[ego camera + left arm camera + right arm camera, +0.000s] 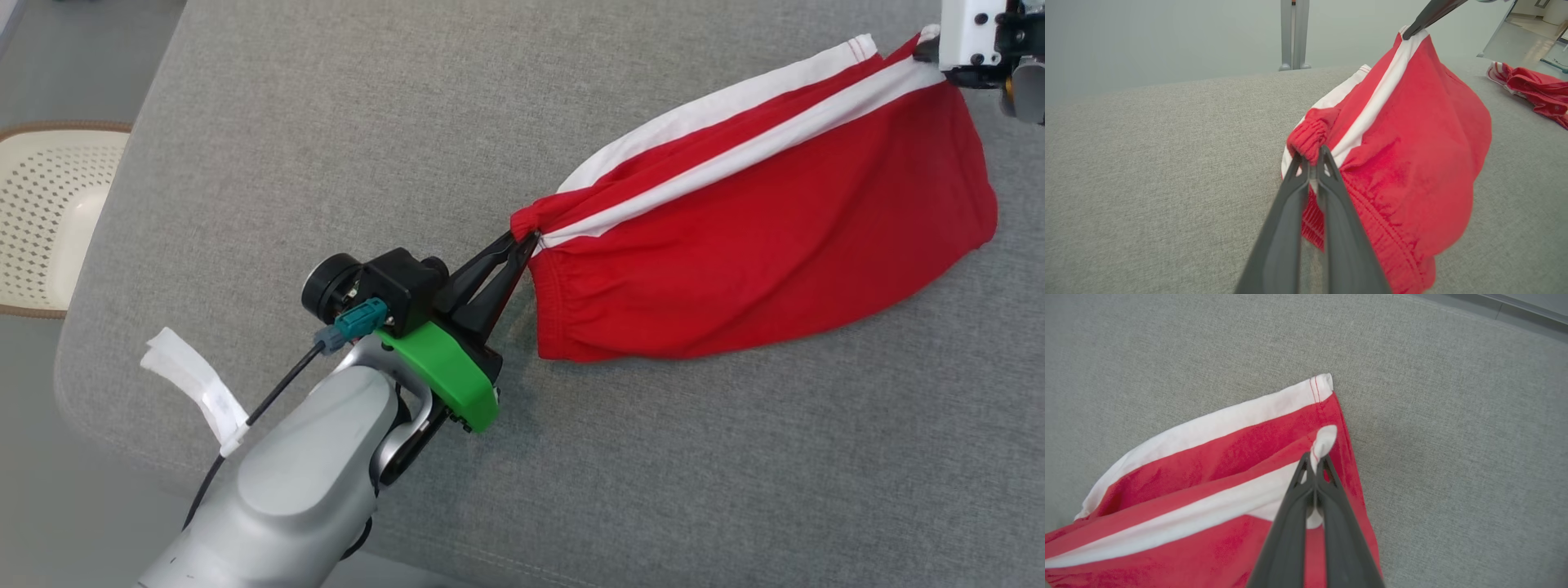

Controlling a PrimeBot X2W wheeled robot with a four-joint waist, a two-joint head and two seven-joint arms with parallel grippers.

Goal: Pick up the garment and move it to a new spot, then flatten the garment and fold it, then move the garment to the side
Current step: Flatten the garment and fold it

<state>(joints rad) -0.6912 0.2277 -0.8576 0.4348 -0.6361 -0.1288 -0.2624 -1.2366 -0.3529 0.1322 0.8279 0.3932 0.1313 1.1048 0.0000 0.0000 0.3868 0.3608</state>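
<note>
**Desk:** Reading from the left, what is happening here?

**Photographer:** A pale perforated basket (49,204) is sitting just off the edge of the grey padded surface (326,122). Next, the left gripper (526,238) is clenching the bunched elastic corner of the red shorts (759,245). The shorts, with their white side stripe, are stretching across the right half of the surface, and the lower fold is sagging onto it. At far right, the right gripper (927,51) is pinching the white hem corner of a leg, its jaws pressed together on the cloth.

**Desk:** Which step is this?

**Photographer:** It is looking like the spread before flattening, with both arms pulling the fabric taut along the stripe.

**Desk:** And next?

**Photographer:** The next move is calling for both arms to come down evenly under that tension, so the sagging panel is lying smooth before either grip is letting go.
</note>
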